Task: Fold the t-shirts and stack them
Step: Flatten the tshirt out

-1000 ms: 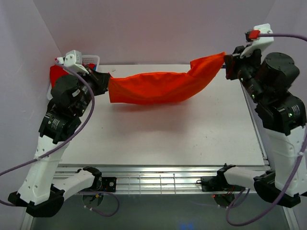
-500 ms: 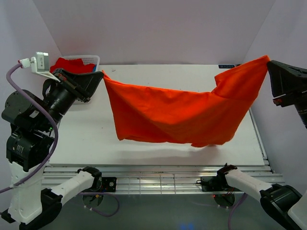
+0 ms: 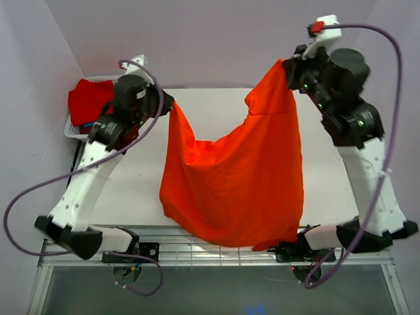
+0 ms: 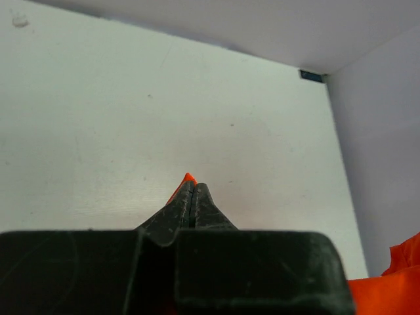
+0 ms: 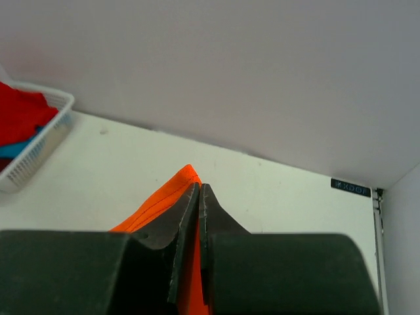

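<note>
The left gripper (image 3: 168, 105) and the right gripper (image 3: 287, 65) are each clamped on a top corner of the orange-red t-shirt (image 3: 230, 177), which hangs spread between them above the table (image 3: 131, 190); each pinch shows only a sliver of cloth, so a sharp tug apart could pull a corner free; lowered carelessly, the sagging hem could bunch or catch the front rail (image 3: 197, 252); a red t-shirt (image 3: 88, 98) lies in the white basket (image 3: 71, 126).

A white lattice basket (image 3: 71, 126) sits at the counter's (image 3: 134, 187) far left corner, against the wall. A small dark label (image 4: 311, 75) marks the far right corner. Metal slats (image 3: 177, 254) line the near edge.
</note>
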`<state>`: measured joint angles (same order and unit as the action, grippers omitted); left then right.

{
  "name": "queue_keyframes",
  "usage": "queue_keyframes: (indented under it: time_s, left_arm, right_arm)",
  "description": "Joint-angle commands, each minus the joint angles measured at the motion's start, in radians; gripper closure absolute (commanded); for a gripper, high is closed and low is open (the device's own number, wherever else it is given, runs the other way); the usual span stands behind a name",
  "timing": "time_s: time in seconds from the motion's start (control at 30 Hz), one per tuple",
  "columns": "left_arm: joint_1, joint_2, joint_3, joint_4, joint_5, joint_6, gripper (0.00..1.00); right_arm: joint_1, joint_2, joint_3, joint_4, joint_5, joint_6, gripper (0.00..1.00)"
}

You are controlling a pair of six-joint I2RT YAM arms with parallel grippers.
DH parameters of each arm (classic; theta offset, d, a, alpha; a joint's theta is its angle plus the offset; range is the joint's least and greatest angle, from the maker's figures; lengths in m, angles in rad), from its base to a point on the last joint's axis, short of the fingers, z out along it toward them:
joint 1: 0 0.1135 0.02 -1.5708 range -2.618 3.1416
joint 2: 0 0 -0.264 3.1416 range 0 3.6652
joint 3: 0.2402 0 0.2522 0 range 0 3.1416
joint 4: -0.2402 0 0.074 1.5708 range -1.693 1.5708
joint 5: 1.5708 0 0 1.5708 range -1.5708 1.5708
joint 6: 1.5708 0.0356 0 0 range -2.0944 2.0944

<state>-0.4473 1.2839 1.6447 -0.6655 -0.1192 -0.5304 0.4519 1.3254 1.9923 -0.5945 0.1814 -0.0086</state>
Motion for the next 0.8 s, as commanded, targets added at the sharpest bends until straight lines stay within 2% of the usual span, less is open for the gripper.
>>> queue_keyframes:
  time_s: [0.0,0.17,0.27,0.43,0.6,0.73,0.77]
  left_arm:
    - [-0.001,0.104,0.039,0.021,-0.089,0.030,1.00]
    - [-0.001,0.219,0.261,0.059,-0.119,0.092,1.00]
    - [-0.001,0.265,0.421,0.070,-0.114,0.136,1.00]
    - [-0.001,0.312,0.538,0.104,-0.129,0.199,1.00]
    - [-0.001,0.214,0.330,0.231,-0.143,0.219,1.00]
    - [-0.001,0.118,-0.037,0.337,-0.117,0.204,1.00]
    - [-0.001,0.098,-0.095,0.345,-0.120,0.196,1.00]
  right_arm:
    - [-0.057,0.113,0.032,0.122,0.032,-0.028,0.92]
    - [-0.110,0.289,0.314,0.127,-0.010,-0.051,0.92]
    - [-0.120,0.311,0.410,0.139,-0.033,-0.060,0.92]
    - [-0.122,0.210,0.353,0.251,-0.048,-0.094,0.92]
    - [-0.124,0.127,0.222,0.259,-0.039,-0.123,0.92]
    - [-0.124,0.051,-0.047,0.268,-0.049,-0.113,0.92]
    - [-0.124,0.019,-0.187,0.286,-0.057,-0.094,0.92]
